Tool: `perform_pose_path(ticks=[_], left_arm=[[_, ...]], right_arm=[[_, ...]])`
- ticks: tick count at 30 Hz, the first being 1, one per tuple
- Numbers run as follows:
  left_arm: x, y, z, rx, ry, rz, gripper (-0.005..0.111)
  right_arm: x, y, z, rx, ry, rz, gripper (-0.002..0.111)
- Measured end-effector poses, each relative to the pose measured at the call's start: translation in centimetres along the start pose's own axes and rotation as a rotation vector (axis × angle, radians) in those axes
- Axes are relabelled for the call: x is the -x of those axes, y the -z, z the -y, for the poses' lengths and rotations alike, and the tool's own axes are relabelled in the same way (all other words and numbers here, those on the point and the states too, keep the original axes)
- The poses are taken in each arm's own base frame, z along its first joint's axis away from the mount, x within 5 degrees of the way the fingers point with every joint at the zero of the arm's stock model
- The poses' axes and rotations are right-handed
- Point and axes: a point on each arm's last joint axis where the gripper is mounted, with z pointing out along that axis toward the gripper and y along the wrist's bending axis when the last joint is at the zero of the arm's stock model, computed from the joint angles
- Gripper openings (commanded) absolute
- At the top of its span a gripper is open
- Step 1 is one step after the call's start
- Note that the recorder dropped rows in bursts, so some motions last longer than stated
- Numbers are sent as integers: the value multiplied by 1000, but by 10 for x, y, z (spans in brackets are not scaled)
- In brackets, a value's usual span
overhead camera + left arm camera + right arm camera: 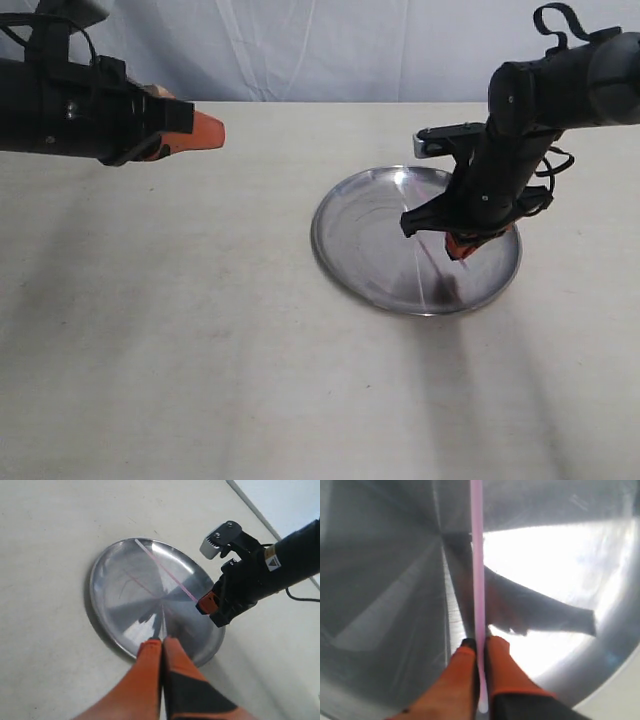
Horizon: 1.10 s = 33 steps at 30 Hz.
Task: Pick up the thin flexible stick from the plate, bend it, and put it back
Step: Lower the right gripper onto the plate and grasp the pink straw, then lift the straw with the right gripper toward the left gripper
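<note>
The round silver plate lies on the table right of centre. My right gripper is low over its right side, shut on the thin flexible stick, a straight pink strip pinched near one end between the orange fingers. In the left wrist view the stick runs from the right gripper across the plate to its far rim. My left gripper hovers high at the far left, away from the plate, its orange fingers pressed together with nothing between them.
A beige table carries only the plate. A pale cloth backdrop hangs behind the table's far edge. The right arm's black body reaches in from the upper right.
</note>
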Motion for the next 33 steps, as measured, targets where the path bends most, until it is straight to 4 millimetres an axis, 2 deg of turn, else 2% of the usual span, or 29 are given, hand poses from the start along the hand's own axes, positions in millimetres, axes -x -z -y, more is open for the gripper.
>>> perform_pose_path(ticks=[3, 10, 13, 19, 23, 27, 33], left_arm=[[0, 0, 0, -3, 73, 5, 8], [6, 0, 4, -49, 195, 65, 50], [10, 1, 5, -64, 227, 88, 60], [16, -4, 6, -116, 306, 115, 61], [20, -10, 5, -167, 370, 125, 61], [23, -14, 4, -190, 393, 127, 61], [22, -16, 2, -178, 398, 122, 61]], right_arm=[[1, 15, -1, 2, 6, 39, -1], [1, 55, -8, 49, 46, 152, -1], [0, 74, -15, 118, 90, 210, -1], [-6, 107, -33, 278, 213, 306, -1], [-11, 120, -40, 349, 283, 321, -1], [-16, 122, -53, 410, 356, 307, -1], [-22, 123, -83, 478, 440, 294, -1]])
